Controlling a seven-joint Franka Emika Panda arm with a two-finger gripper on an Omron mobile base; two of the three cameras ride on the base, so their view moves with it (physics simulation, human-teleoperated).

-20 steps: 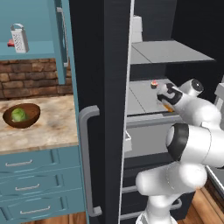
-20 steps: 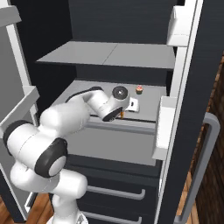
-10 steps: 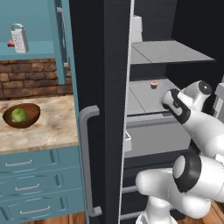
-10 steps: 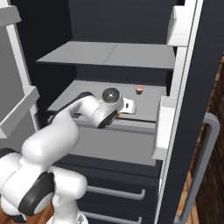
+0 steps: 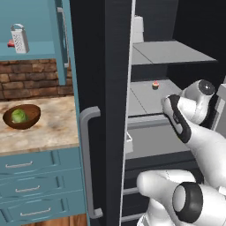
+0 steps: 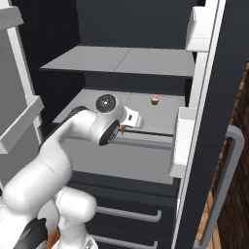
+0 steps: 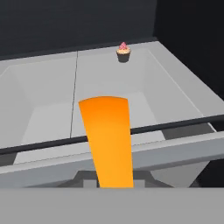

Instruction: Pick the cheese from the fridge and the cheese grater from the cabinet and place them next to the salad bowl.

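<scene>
An orange wedge of cheese (image 7: 109, 140) stands upright close in front of the hand camera, held over the front rail of the middle fridge shelf (image 7: 43, 100). My gripper (image 6: 125, 127) is shut on the cheese, and a sliver of orange (image 6: 123, 130) pokes out below the hand. The black fridge (image 5: 110, 66) stands open. To its left, the silver cheese grater (image 5: 19, 39) sits on the shelf of the teal cabinet (image 5: 44, 22). The dark wooden salad bowl (image 5: 21, 116) with lettuce rests on the counter below it.
A small cupcake (image 7: 124, 51) sits at the back of the same shelf. The fridge's door bins (image 6: 187, 141) hang at the right, and the long grey bar handle (image 5: 88, 163) stands at the fridge's front edge. Teal drawers (image 5: 26, 185) lie under the stone counter (image 5: 53, 128).
The arm has folded back, drawing the hand and the cheese from deeper over the shelf toward its front edge. The grip has stayed shut.
</scene>
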